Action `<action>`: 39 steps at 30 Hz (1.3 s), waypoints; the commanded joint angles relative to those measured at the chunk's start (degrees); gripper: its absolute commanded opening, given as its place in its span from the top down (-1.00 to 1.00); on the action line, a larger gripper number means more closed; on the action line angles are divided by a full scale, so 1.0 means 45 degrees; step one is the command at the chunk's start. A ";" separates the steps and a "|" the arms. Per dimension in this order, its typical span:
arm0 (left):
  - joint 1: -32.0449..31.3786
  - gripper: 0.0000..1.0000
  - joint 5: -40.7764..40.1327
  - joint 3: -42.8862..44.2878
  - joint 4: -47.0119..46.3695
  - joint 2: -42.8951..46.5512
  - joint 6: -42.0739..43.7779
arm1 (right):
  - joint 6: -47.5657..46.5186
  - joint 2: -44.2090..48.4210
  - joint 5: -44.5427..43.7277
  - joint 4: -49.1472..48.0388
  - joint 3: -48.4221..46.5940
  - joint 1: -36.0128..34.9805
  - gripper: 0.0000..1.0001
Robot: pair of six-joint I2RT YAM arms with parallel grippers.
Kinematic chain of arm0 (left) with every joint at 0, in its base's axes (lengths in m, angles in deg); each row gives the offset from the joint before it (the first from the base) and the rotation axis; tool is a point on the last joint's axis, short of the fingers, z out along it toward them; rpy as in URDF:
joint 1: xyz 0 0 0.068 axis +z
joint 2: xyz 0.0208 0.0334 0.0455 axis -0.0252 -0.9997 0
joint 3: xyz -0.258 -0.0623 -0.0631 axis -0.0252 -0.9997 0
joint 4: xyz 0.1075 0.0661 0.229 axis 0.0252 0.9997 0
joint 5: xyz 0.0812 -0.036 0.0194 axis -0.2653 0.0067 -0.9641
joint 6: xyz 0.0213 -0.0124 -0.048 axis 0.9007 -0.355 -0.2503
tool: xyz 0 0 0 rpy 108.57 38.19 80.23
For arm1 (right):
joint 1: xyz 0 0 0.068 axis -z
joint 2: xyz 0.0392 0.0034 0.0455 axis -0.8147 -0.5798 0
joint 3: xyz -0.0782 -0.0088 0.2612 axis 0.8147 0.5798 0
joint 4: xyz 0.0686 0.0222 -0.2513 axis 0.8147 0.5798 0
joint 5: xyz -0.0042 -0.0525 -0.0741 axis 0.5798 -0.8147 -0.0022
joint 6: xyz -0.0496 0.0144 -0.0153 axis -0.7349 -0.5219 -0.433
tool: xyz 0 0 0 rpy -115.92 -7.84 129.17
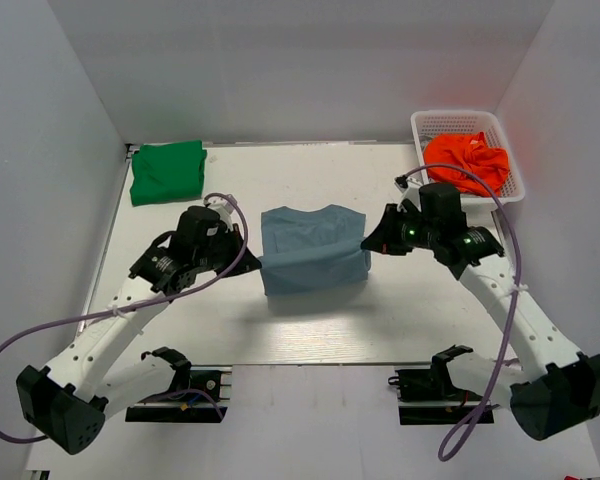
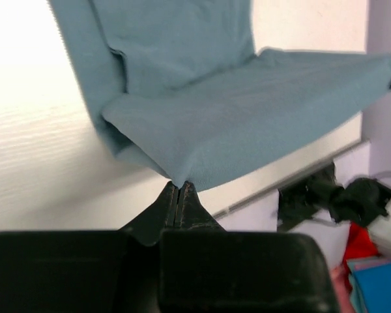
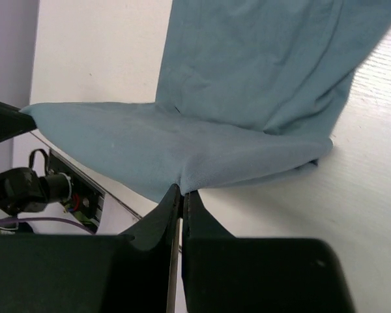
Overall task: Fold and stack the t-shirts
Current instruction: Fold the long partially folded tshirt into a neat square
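The slate-blue t-shirt lies mid-table, its near half lifted off the surface and stretched between both grippers. My left gripper is shut on its left edge; in the left wrist view the gripper pinches the cloth. My right gripper is shut on its right edge; in the right wrist view the gripper pinches the cloth. The collar end rests on the table. The bright green t-shirt lies folded at the far left corner.
A white basket at the far right holds an orange cloth. White walls close the table on the left, back and right. Purple cables loop from both arms.
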 commanded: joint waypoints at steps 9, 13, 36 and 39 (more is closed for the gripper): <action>0.0240 1.00 -0.5013 0.1658 -0.1176 -0.2892 -0.1061 | 0.0885 -0.2153 0.1397 -0.3379 0.0241 0.1696 1.00; 0.0358 1.00 -0.6009 0.2617 -0.1468 -0.4318 -0.1061 | 0.0827 -0.3128 0.1477 -0.3578 -0.0168 0.2070 1.00; 0.1549 1.00 -0.5254 0.9162 -0.5078 -1.3830 0.1554 | 0.0436 -1.1564 -0.0240 -0.4217 -0.5637 0.3770 1.00; 0.1549 1.00 -0.3867 0.9570 -0.6838 -1.4843 0.2609 | 0.0533 -1.2640 -0.0243 -0.4280 -0.6630 0.3868 1.00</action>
